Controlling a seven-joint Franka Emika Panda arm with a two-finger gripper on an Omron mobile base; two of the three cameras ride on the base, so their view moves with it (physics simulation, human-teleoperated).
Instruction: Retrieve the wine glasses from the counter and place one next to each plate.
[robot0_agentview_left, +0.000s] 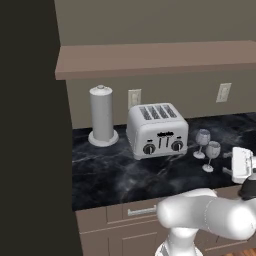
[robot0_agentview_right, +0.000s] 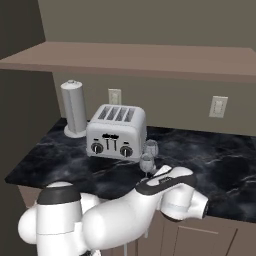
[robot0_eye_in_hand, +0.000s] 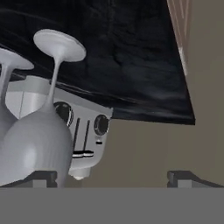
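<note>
On the counter (robot0_agentview_left: 115, 170), left to right, stood the paper-towel roll (robot0_agentview_left: 101, 116), the toaster (robot0_agentview_left: 157, 130) and the two wine glasses (robot0_agentview_left: 207, 148) side by side, while the gripper (robot0_eye_in_hand: 111, 178) hung spread wide and empty, its left fingertip (robot0_eye_in_hand: 43, 178) near the closer glass (robot0_eye_in_hand: 38, 140).

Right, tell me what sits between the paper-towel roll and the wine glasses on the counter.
The silver four-slot toaster stands between the paper-towel roll and the two wine glasses on the counter; the left base view shows it best.
</note>
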